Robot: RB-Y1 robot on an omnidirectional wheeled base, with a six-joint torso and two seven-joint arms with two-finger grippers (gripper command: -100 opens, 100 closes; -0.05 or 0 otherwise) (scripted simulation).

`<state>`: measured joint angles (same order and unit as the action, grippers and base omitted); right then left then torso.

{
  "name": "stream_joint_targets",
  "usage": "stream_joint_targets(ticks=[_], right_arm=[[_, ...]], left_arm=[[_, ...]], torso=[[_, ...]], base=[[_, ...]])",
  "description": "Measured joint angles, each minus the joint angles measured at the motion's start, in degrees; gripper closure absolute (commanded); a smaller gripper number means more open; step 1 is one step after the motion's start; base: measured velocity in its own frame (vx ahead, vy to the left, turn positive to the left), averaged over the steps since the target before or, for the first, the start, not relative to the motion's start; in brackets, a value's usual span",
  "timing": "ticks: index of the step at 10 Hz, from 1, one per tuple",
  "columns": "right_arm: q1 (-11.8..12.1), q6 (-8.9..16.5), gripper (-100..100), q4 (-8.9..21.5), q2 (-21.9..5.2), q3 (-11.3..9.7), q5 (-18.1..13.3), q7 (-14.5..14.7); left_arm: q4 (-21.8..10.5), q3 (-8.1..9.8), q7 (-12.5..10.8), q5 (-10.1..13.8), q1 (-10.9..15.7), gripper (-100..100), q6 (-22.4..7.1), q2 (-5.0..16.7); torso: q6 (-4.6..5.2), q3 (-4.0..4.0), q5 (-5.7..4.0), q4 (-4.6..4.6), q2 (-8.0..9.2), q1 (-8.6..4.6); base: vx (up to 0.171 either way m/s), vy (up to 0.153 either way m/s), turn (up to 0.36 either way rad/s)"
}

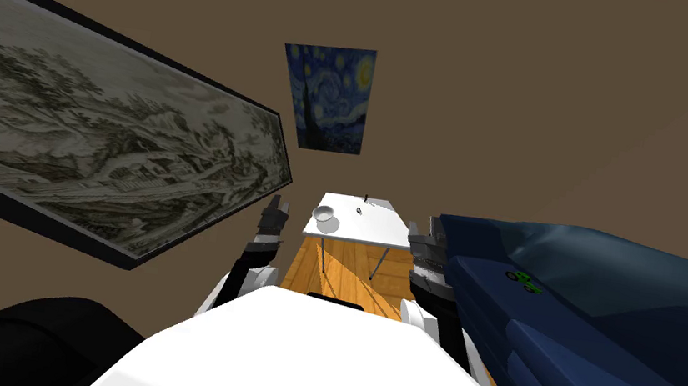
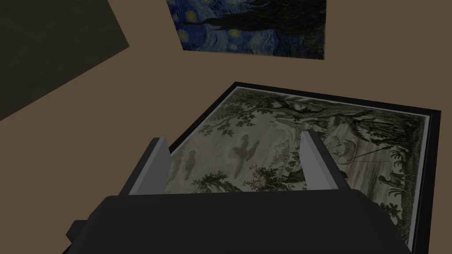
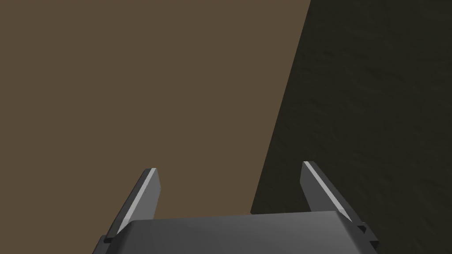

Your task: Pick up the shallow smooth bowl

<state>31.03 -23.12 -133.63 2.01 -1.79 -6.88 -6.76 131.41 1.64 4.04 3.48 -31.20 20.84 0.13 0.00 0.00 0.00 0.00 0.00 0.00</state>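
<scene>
White bowl (image 1: 324,215) sits by table's (image 1: 366,230) left edge, near front corner, far from me. Left gripper (image 2: 234,136), right gripper (image 3: 230,166) both spread wide, holding nothing. Blue sofa (image 1: 610,325) close beside right arm: might bump it. Smooth bowl might slip.

Dim overall; sunlit floor (image 1: 347,275) under table (image 1: 380,227)
</scene>
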Motion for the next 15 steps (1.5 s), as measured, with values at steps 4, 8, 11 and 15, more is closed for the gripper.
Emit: stream_joint_targets(ticks=[4,8,11,15], right_arm=[[0.0,0.0,0,0.0,0.0,0.0,0.0,0.0],[0.0,0.0,0,0.0,0.0,0.0,0.0,0.0],[0.0,0.0,0,0.0,0.0,0.0,0.0,0.0],[0.0,0.0,0,0.0,0.0,0.0,0.0,0.0]], left_arm=[[0.5,0.59,-1.0,0.3,0.5,-100,-3.4,4.8],[1.5,1.86,-3.1,0.9,1.1,-100,-9.3,8.6],[2.3,2.55,-4.5,1.3,1.5,-100,-13.8,10.2],[2.9,3.55,-6.2,1.9,2.1,-100,-19.3,11.6]], torso=[[0.0,0.0,-0.02,0.0,0.0,-0.11],[0.0,0.01,-0.04,0.0,0.02,-0.18],[0.0,0.01,-0.04,0.0,0.02,-0.16],[0.0,0.0,-0.03,0.0,0.0,-0.11]], base=[[0.0,-0.031,0.006],[-0.005,-0.048,0.007],[-0.008,-0.043,0.004],[-0.001,-0.035,-0.001]])
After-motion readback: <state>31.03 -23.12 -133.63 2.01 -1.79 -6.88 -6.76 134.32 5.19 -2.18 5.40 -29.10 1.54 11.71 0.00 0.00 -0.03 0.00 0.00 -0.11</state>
